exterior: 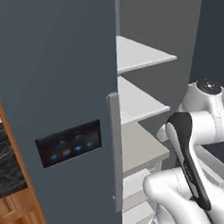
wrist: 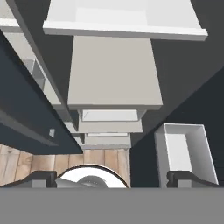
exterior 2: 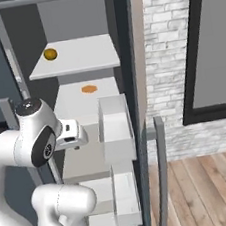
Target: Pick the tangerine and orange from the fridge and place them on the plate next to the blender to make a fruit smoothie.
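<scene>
I see the fridge [exterior 2: 126, 42] open, the orange [exterior 2: 50, 54] on its upper shelf, the tangerine [exterior 2: 88, 89] one shelf below. My gripper [wrist: 112, 178] is spread wide, holding nothing; both fruits lie around 12 o'clock from my wrist in the right base view.

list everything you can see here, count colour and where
fridge: one, dark slate grey, right-hand door open, left-hand door shut with a grey handle and a black panel with blue lights
shelves: several, pale grey, stacked inside the fridge
door bins: at least two, pale grey, on the open door
round fruit: one, yellow-orange, on the upper shelf toward the left
flat-looking fruit: one, orange, on the shelf below
brick wall: one, whitish, right of the fridge
window frame: one, black, on that wall
wood floor: light brown, at lower right
gripper: one, dark tips, open, holding nothing, pointing down past the shelves
</scene>
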Tool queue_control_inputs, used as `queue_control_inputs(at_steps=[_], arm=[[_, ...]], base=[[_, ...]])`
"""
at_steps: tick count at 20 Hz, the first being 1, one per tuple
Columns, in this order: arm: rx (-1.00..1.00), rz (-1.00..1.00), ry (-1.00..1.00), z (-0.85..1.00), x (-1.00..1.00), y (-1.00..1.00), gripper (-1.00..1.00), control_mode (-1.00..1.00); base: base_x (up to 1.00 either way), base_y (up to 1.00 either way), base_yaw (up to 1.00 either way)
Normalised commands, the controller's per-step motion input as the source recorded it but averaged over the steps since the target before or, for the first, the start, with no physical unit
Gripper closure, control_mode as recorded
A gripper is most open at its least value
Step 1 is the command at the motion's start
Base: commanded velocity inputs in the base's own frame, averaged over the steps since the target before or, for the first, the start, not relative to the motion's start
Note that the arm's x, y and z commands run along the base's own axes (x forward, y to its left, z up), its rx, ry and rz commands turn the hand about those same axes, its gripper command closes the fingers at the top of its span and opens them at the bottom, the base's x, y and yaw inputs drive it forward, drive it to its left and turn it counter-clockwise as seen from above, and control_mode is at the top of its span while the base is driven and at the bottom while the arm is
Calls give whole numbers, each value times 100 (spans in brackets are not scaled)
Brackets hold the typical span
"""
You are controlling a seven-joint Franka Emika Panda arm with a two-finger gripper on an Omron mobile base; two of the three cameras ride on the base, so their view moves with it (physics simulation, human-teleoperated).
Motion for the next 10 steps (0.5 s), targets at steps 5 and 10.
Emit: queue_control_inputs(at_steps=[5,10], arm=[[0,0,0,0,0,0,-100,100],[0,0,0,0,0,0,-100,100]], base=[[33,-8,18],[23,-39,21]])
